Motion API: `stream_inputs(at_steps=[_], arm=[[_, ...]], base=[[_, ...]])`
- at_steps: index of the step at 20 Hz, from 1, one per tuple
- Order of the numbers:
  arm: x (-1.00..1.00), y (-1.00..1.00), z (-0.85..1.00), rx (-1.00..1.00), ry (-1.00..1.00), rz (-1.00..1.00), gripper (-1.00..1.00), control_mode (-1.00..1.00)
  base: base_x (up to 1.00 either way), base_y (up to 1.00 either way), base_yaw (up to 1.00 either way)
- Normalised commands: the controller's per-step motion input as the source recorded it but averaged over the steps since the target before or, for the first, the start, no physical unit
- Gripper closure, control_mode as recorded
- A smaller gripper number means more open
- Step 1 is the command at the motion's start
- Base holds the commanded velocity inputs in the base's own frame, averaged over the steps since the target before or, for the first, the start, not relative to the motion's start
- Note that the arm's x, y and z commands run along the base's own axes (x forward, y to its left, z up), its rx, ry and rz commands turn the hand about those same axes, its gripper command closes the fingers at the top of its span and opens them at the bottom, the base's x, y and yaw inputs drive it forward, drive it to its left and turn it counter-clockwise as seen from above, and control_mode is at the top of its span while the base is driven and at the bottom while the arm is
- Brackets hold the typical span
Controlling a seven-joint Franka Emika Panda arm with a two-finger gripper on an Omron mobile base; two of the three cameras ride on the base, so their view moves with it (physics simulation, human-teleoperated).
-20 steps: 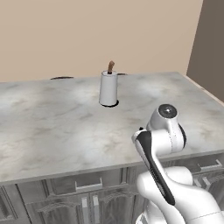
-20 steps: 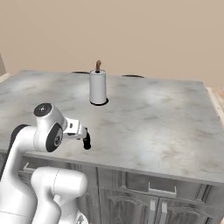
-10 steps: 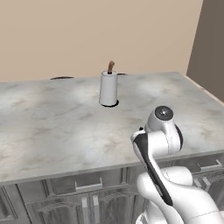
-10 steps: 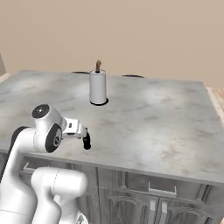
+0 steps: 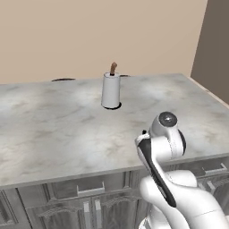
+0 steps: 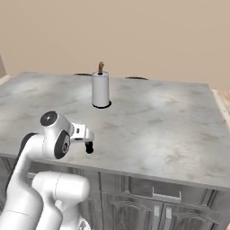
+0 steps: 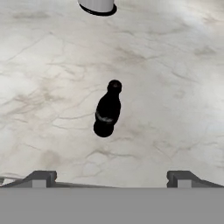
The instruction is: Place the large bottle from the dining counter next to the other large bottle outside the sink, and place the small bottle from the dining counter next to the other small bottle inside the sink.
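Now hanging with jaws wide above the black bottle point(image 7: 107, 111) on the tabletop point(image 7: 175, 78); probably light, hard, slippery, best pinched round its fat middle.

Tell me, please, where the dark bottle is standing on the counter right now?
In the hand view the dark bottle stands on bare marble counter, ahead of the open gripper, with the paper towel roll farther beyond.

Both base views look forward and down from behind arm, left and right, sharing marble counter point(image 5: 62, 129) and paper towel roll point(image 6: 100, 90). Hand view faces down, seemingly close above counter.
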Motion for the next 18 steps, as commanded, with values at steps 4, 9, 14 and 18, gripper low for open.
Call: stream_inputs(at_steps=[4,9,14,18], arm=[[0.25,-0.06,-0.10,0.00,-0.01,0.00,-1.00,-1.00],[0.33,0.00,-0.16,0.05,0.00,0.00,-1.00,-1.00],[0.29,0.00,-0.30,0.04,0.00,0.00,-1.00,-1.00],[0.28,0.00,-0.38,0.01,0.00,0.00,-1.00,-1.00]], base=[[0.00,0.00,0.00],[0.00,0.00,0.00],[0.00,0.00,0.00],[0.00,0.00,0.00]])
